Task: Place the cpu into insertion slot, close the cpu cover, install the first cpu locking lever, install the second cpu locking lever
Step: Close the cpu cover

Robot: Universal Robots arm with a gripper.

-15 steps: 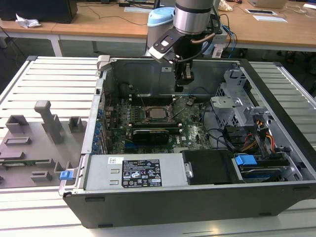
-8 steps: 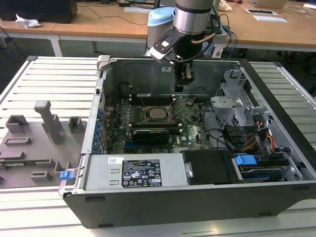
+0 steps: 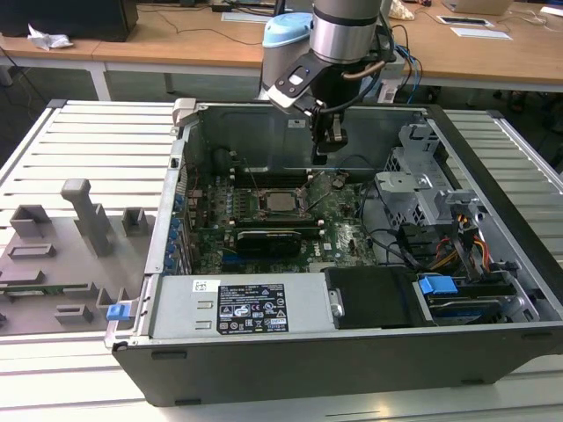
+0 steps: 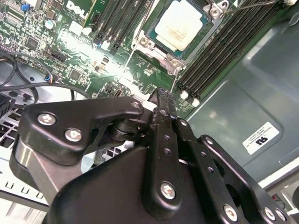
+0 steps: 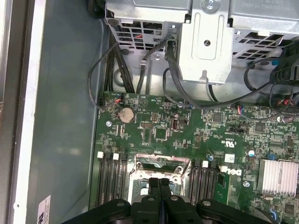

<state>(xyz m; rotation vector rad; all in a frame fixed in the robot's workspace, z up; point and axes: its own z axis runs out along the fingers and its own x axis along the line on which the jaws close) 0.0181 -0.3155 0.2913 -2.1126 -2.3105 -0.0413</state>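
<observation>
My end effector point(image 5: 160, 182), closed together and empty, hovers near the seated cpu point(image 4: 180, 24): probably light, rigid, fragile; I'd grip its edges only.

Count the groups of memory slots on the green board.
2. One slot group lies between the socket and the case wall; the other slot group lies between the socket and the silver heatsink. Hidden board areas may hold more.

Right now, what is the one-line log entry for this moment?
gripper: shut, hovering over motherboard | cpu: seated in insertion slot | cpu cover: down around cpu
</observation>
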